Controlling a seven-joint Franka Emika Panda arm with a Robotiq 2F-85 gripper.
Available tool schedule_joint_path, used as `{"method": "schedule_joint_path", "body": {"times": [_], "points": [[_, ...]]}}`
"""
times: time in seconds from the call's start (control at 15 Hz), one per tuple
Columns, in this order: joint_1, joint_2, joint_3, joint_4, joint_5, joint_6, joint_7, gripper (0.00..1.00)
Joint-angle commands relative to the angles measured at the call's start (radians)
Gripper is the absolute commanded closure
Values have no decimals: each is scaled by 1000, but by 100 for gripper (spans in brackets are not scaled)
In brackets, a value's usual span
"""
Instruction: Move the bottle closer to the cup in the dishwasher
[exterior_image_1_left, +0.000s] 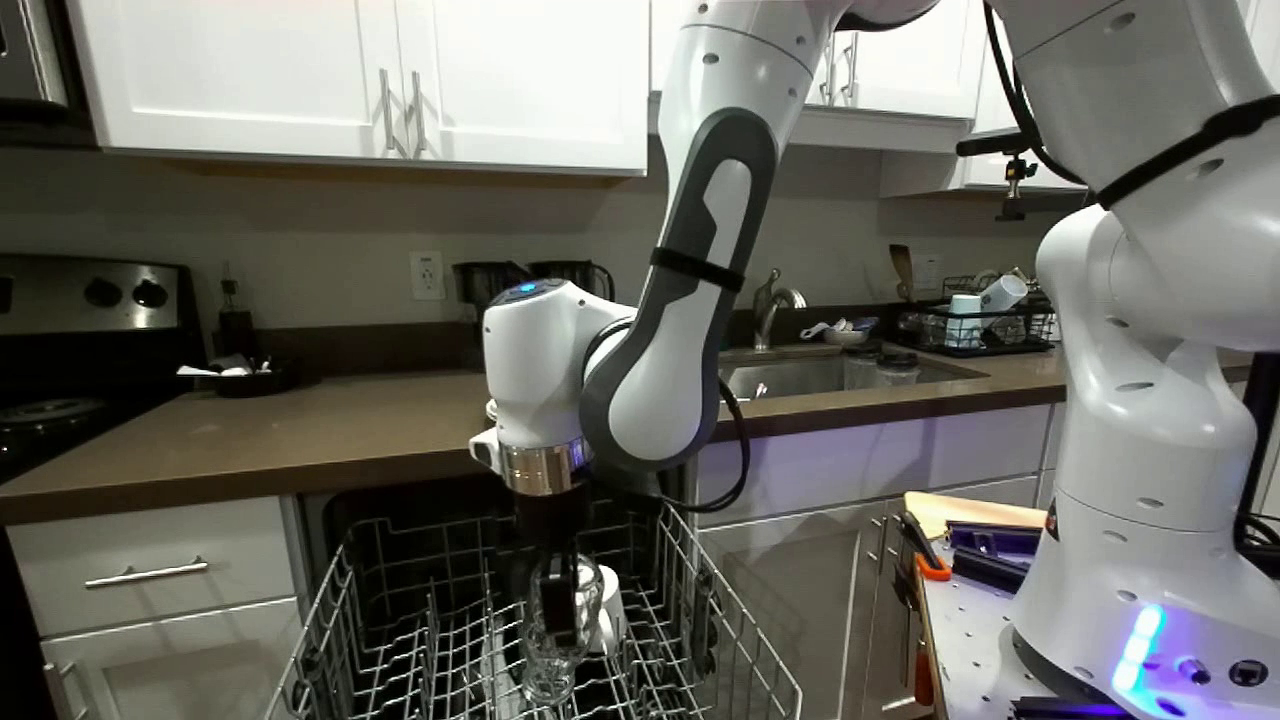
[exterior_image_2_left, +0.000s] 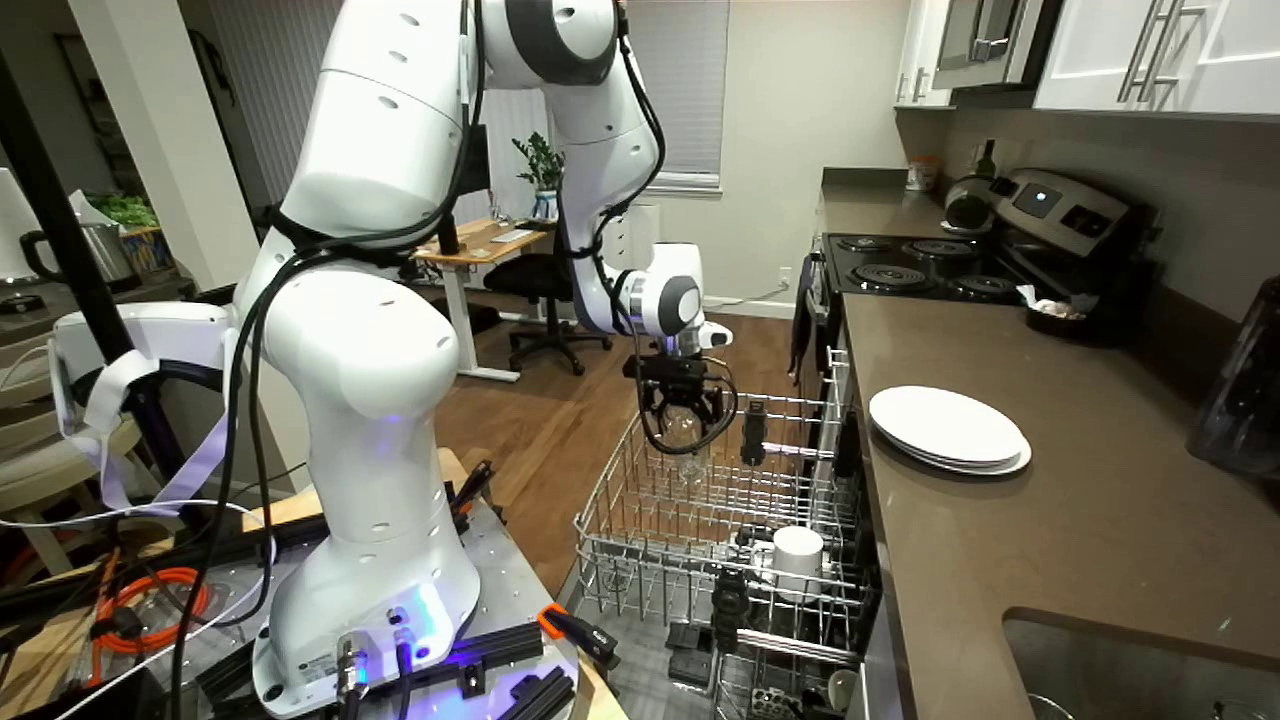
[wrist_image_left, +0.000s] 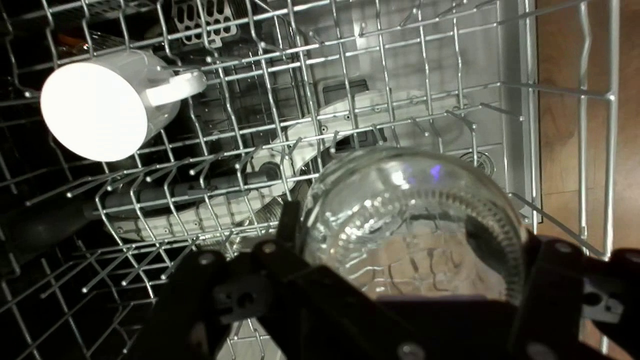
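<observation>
One bottle (wrist_image_left: 410, 215), one cup (wrist_image_left: 107, 105) and one tool (wrist_image_left: 410, 230) were seen at an extended rack (exterior_image_1_left: 735, 600) of the dishwasher (exterior_image_1_left: 420, 497). The bottle was of clear glass, rounded, with a ring of fine ridges and its narrower part lowermost; the cup was smooth, white, cylindrical and one-handled. The rack was of thin grey metal wire, the dishwasher dark inside. The black tool was clasping the bottle, bearing on it from two sides, over the rack; whether glass and wire touched could not be told. The cup sat in the rack, well apart from the bottle, several prongs (wrist_image_left: 192, 171) standing between them in the wrist view. In an exterior view the bottle and tool partly hid the cup (exterior_image_1_left: 612, 600). Alongside the dishwasher ran the smooth brown worktop (exterior_image_2_left: 1100, 560), carrying one stack of round white plates (exterior_image_2_left: 950, 430), at least two, with one black-topped stove (exterior_image_2_left: 940, 272) beside it.
</observation>
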Motion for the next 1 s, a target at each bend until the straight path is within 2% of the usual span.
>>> {"method": "schedule_joint_path", "body": {"times": [0.0, 0.4, 0.93], "points": [[-53, -45, 16, -48, 9, -12, -24, 39], [-135, -37, 4, -35, 0, -4, -89, 39], [-260, 3, 47, 63, 32, -50, -255, 39]]}}
